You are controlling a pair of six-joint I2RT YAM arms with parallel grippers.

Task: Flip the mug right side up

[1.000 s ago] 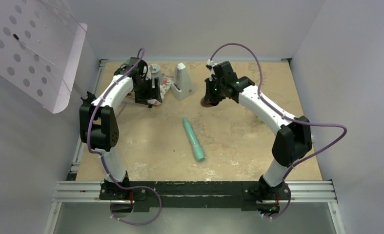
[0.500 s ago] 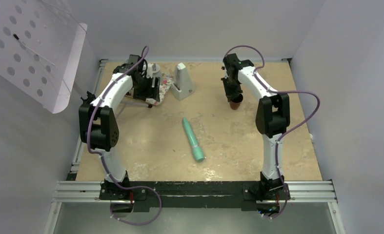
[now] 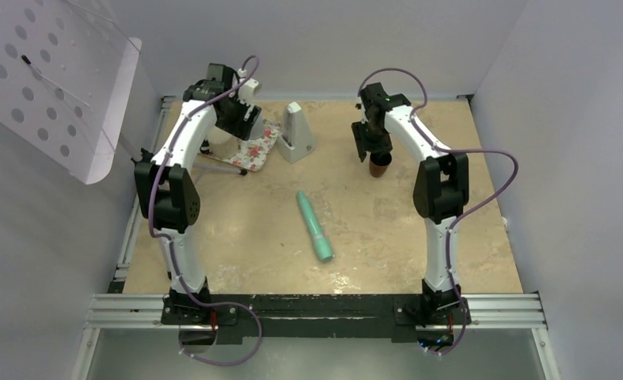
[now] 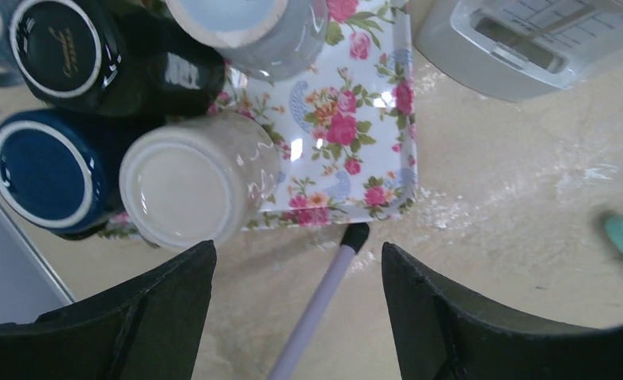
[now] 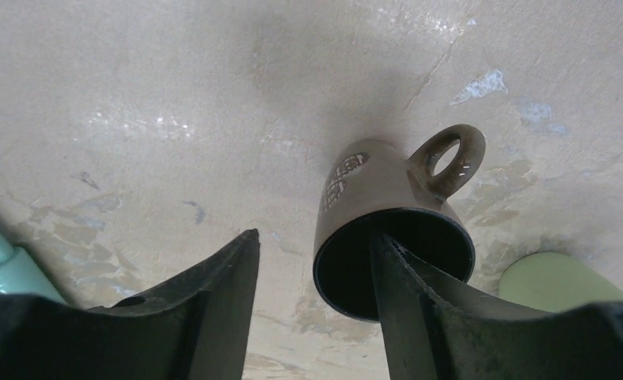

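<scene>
The right gripper (image 5: pixel 314 241) is holding its jaws spread and pinching nothing. One finger is hanging clear to the side of the brown mug (image 5: pixel 371 198), with bare table showing between them. The other finger is crossing in front of the mug's dark mouth, and I cannot tell whether it is touching the rim. The brown mug is standing right side up on the table (image 3: pixel 237 229), its mouth facing the wrist camera and its ring handle sticking out on the side farther from the fingers. Seen from overhead, it is sitting directly under the right gripper, toward the far side and right of centre. A pale green object (image 5: pixel 557 281) is lying near it.

The left gripper (image 4: pixel 298 253) is hanging with its jaws wide apart and nothing between them, above the edge of the floral tray (image 4: pixel 347 134). Five mugs are standing bottom up, crowded together at one end of that tray: a cream mug (image 4: pixel 185 178), a dark blue mug (image 4: pixel 43 170), a black mug, a grey mug and a pale blue mug. A lilac rod (image 4: pixel 324 285) with a black tip is reaching to the tray's edge. A white stand (image 3: pixel 296 133) is sitting just beside the tray, and a teal stick (image 3: pixel 314 226) is lying near the middle of the table, well apart from both grippers
</scene>
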